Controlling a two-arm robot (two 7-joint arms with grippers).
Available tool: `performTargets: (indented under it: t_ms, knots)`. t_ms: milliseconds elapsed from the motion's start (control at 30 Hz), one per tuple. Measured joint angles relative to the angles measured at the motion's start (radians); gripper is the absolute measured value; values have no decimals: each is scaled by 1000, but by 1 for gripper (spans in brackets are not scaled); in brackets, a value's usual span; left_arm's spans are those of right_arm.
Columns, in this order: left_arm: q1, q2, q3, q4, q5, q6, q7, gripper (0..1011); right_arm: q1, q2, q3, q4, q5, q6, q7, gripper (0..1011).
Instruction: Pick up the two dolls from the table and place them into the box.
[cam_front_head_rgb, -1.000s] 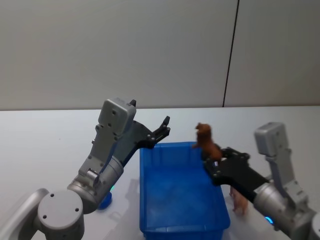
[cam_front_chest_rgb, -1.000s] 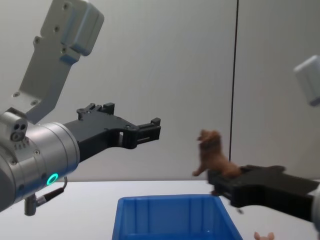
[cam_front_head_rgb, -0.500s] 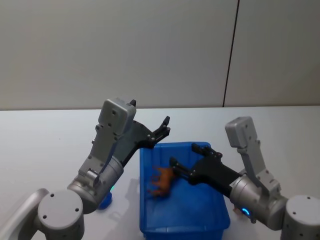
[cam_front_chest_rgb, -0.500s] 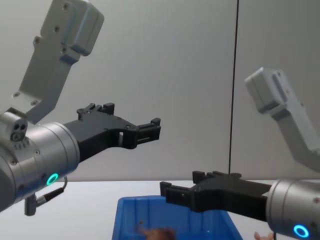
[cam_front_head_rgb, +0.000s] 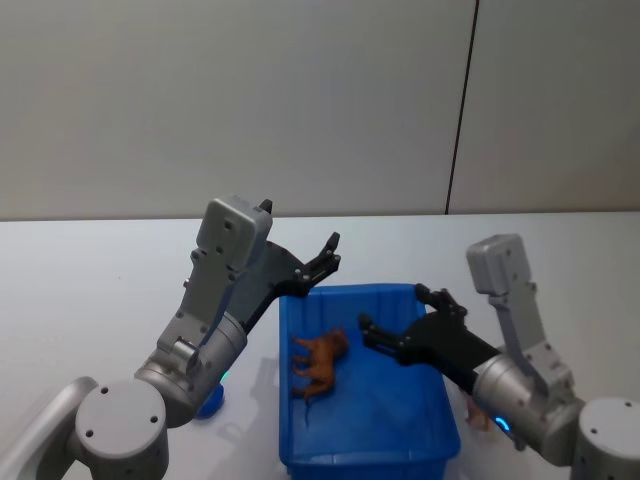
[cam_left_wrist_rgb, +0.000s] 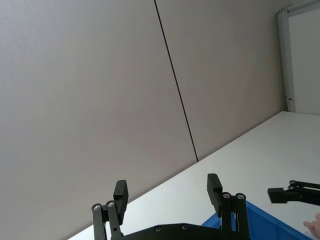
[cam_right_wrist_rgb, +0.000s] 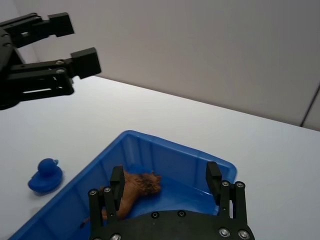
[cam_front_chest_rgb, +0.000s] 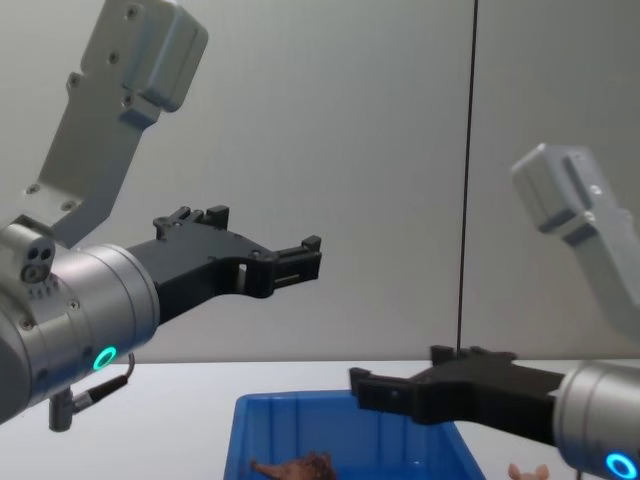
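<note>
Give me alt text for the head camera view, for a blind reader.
A reddish-brown doll lies inside the blue box on the white table. The right tool hovers open over the box, the left tool open near its far left corner. A pink doll sits right of the box.

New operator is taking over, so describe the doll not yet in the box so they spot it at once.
Find the bright blue bin on the white table. On the tabletop off the bin's right side, partly hidden by the right arm, is a peach-pink doll. The reddish-brown doll is inside the bin; the blue duck sits on its left.
</note>
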Motion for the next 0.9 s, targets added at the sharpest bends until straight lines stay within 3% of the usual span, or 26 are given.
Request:
performTargets:
  t_ms: [600,900]
  knots:
    - [0,0,0,0,0,0,0,1001,-151,71,25,-167,8,54,-251,1001]
    - [0,0,0,0,0,0,0,1001,-200,94,36,-199,15,81,-316,1001]
